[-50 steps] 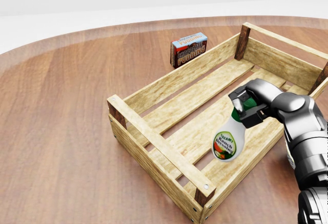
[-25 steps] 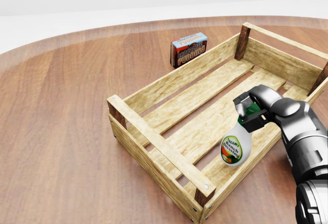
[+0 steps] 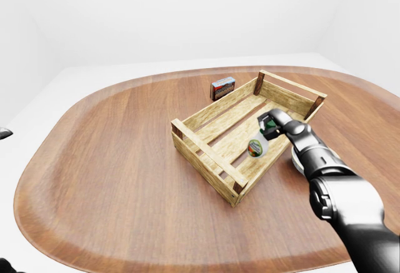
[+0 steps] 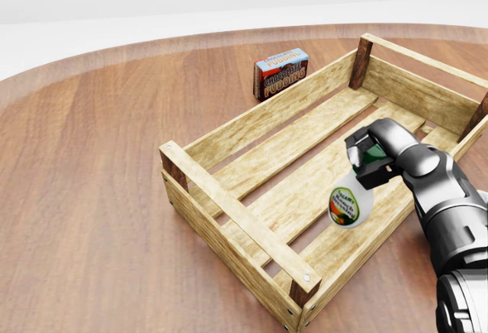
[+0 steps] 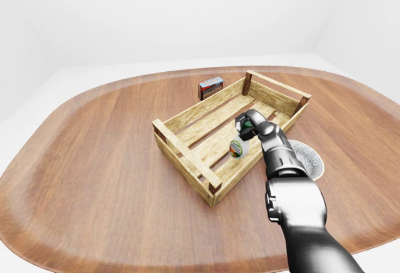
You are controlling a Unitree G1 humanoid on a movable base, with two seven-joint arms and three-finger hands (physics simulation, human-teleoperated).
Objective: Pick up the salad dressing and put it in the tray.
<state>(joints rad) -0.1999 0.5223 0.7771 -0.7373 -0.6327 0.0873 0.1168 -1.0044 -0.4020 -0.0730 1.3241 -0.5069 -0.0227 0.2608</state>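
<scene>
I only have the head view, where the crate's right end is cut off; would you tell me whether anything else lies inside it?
Observer: No. The left-eye view shows the whole crate. Only the bottle, held by its cap in the right robot hand, is over the slats.
Operator: Thank you. Is anything on the table to the right of the crate, beyond my frame?
Observer: Yes. The right-eye view shows a round grey disc lying flat on the table, just right of the crate.
</scene>
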